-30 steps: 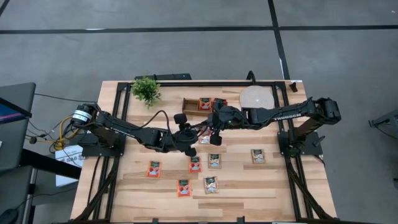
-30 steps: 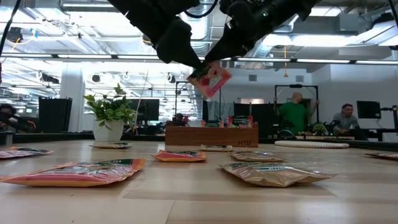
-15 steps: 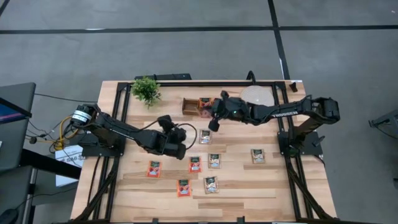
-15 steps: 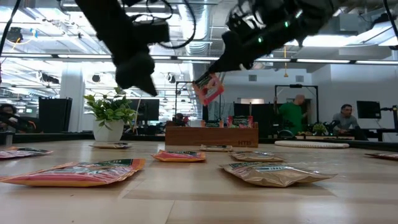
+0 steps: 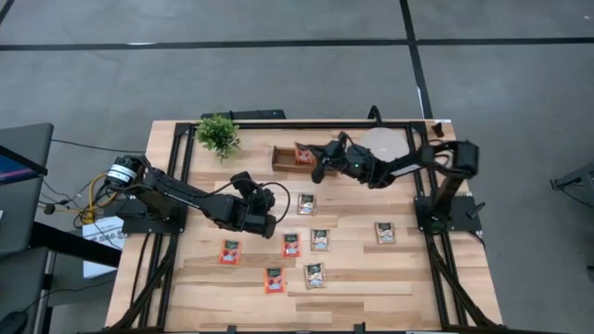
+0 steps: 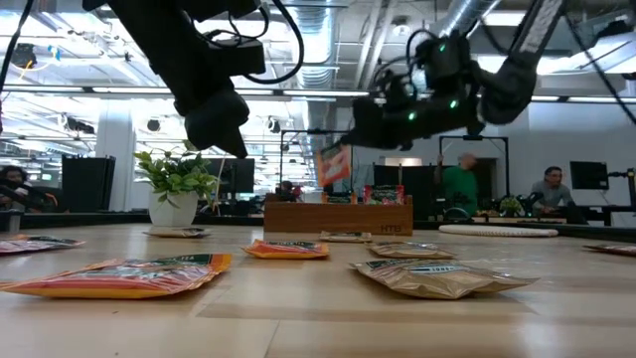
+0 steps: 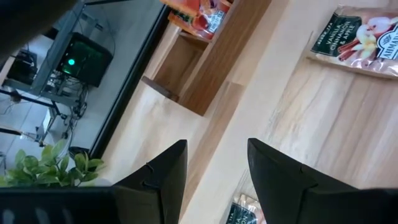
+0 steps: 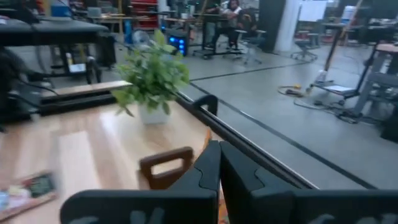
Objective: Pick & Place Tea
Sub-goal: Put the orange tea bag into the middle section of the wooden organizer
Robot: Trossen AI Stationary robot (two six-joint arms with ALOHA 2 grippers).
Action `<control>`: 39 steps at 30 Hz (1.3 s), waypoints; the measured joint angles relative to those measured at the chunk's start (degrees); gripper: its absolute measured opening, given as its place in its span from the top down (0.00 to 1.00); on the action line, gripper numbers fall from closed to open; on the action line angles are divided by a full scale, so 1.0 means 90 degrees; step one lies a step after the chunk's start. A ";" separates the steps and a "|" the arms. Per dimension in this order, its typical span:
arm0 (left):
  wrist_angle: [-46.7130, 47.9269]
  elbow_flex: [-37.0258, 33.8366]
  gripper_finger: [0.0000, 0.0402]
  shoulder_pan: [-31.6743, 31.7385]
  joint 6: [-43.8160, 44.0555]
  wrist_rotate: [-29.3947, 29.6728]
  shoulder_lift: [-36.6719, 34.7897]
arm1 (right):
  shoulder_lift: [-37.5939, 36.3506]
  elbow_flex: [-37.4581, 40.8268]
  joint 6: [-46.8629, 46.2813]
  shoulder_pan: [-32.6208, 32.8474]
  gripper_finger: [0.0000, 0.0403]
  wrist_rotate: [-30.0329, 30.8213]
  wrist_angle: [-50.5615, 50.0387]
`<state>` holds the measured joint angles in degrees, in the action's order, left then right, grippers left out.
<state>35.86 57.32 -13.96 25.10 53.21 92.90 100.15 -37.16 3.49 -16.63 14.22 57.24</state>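
Meanwhile, a red tea sachet (image 6: 333, 164) is being pinched above the wooden tray (image 5: 281, 160) by the right gripper (image 5: 318, 168), while the left gripper's (image 5: 268, 221) fingers are being held spread.

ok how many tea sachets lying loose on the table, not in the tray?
7: red sachets left, centre, front; pale sachets rear, centre, front, right. More may hide under the arms.

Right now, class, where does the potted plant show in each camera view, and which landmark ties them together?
High view: potted plant near the table's back edge, left of the wooden tray.
Low view: left of centre, left of the tray.
Left wrist view: leaves only, beyond the tray's end.
Right wrist view: straight ahead.
Shared landmark: the tray.
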 joint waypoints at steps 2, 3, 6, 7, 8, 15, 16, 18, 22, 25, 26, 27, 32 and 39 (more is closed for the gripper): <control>0.0002 0.0000 0.60 0.0000 0.0000 0.0000 0.0000 | 0.0295 -0.0044 0.0020 -0.0055 1.00 0.0100 0.0269; 0.0002 -0.0001 0.60 0.0000 0.0000 0.0000 0.0000 | 0.0399 -0.0071 0.0099 -0.0079 1.00 0.0124 0.0356; 0.0000 -0.0002 0.60 0.0000 -0.0002 0.0000 0.0000 | 0.0641 -0.0103 0.0319 -0.0121 1.00 0.0274 0.0526; 0.0002 -0.0002 0.60 0.0000 -0.0002 0.0000 0.0000 | 0.0689 -0.0103 0.0396 -0.0123 1.00 0.0318 0.0603; -0.0001 -0.0002 0.60 0.0000 -0.0003 0.0000 0.0000 | 0.0713 -0.0104 0.0460 -0.0126 1.00 0.0325 0.0653; -0.0139 -0.0002 0.60 0.0000 -0.0024 0.0000 0.0000 | 0.0752 -0.0111 0.0826 -0.0169 1.00 0.0492 0.0592; -0.0167 -0.0002 0.60 0.0000 -0.0049 -0.0002 0.0000 | 0.0752 -0.0111 0.0836 -0.0167 1.00 0.0488 0.0592; -0.0231 -0.0002 0.60 0.0001 -0.0117 -0.0044 0.0000 | 0.0752 -0.0111 0.0842 -0.0186 1.00 0.0485 0.0568; -0.0338 -0.0002 0.60 0.0000 -0.0170 -0.0151 0.0000 | 0.0752 -0.0111 0.0840 -0.0211 1.00 0.0458 0.0496; -0.0338 -0.0002 0.60 0.0000 -0.0191 -0.0177 0.0000 | 0.0752 -0.0111 0.0848 -0.0206 1.00 0.0444 0.0495; -0.0338 -0.0002 0.60 0.0000 -0.0191 -0.0177 0.0000 | 0.0752 -0.0111 0.0848 -0.0208 1.00 0.0440 0.0492; -0.0338 -0.0002 0.60 0.0000 -0.0191 -0.0177 0.0000 | 0.0752 -0.0113 0.0848 -0.0208 1.00 0.0437 0.0466; -0.0338 -0.0005 0.60 0.0000 -0.0192 -0.0177 0.0000 | 0.0752 -0.0112 0.0843 -0.0211 1.00 0.0437 0.0447; -0.0338 -0.0005 0.60 0.0000 -0.0192 -0.0177 0.0000 | 0.0752 -0.0113 0.0835 -0.0211 1.00 0.0432 0.0180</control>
<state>32.82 57.28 -13.96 23.38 51.62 92.90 106.91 -38.17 11.00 -18.52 18.11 58.86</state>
